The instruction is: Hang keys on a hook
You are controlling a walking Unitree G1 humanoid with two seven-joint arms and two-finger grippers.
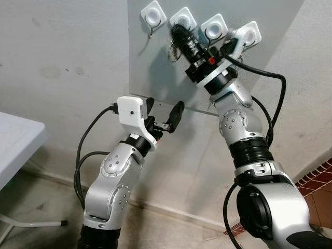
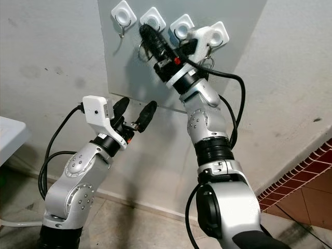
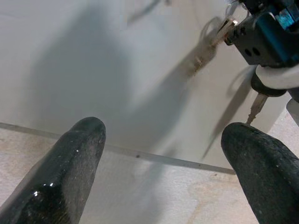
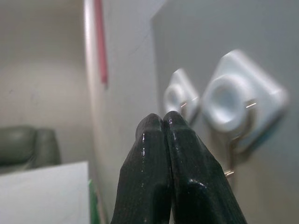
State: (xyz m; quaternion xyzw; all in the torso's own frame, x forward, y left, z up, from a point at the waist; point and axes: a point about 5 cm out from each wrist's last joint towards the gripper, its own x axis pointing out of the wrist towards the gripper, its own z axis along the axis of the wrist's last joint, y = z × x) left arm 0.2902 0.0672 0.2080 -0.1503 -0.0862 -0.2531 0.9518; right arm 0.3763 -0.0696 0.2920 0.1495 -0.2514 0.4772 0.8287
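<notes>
A grey board (image 1: 155, 72) on the wall carries a row of white hook mounts. My right gripper (image 1: 175, 32) is raised to the second hook (image 1: 182, 19), its fingers (image 4: 163, 135) pressed shut. A blurred ring of keys (image 1: 172, 51) hangs from its tip against the board, and a brass key (image 3: 219, 31) shows in the left wrist view. The first hook (image 1: 154, 15) with its wire hanger is bare. My left gripper (image 1: 165, 105) is open and holds nothing, below the board's lower edge.
A white folding table (image 1: 15, 140) stands at the left, its leg (image 1: 31, 223) on the floor. Red tiles (image 1: 316, 179) begin at the right. My right arm's black cable (image 1: 277, 98) loops beside the fourth hook mount (image 1: 249, 33).
</notes>
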